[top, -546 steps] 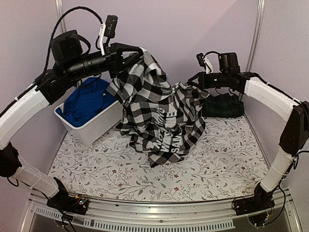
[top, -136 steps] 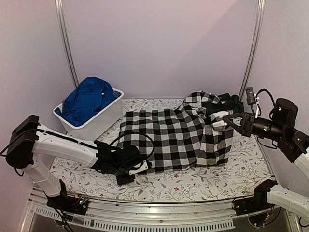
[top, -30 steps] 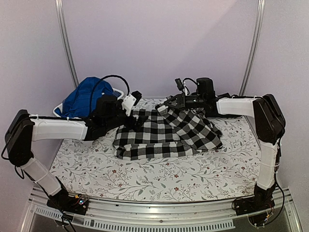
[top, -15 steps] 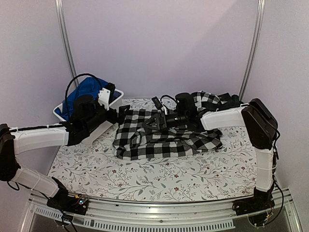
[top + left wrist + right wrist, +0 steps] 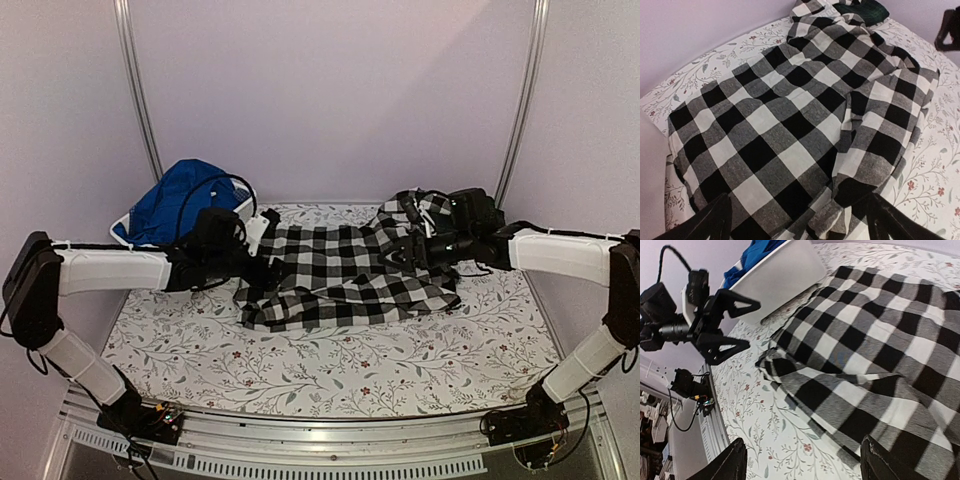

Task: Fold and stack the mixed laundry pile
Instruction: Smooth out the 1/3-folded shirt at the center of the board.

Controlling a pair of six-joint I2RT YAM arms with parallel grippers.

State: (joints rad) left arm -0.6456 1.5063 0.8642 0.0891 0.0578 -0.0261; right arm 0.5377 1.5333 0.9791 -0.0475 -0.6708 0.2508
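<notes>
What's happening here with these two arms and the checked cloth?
Two robot arms are folding laundry. A black-and-white checked shirt lies partly folded on the flowered table. The left claw and right claw hover at its opposite ends, both open and gripping nothing. A bright blue garment waits in the white plastic tub at the far left.

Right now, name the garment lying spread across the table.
The black-and-white checked shirt, spread mid-table. The blue garment sits heaped in the white tub; the dark tartan one is only a bunch beyond the shirt.
</notes>
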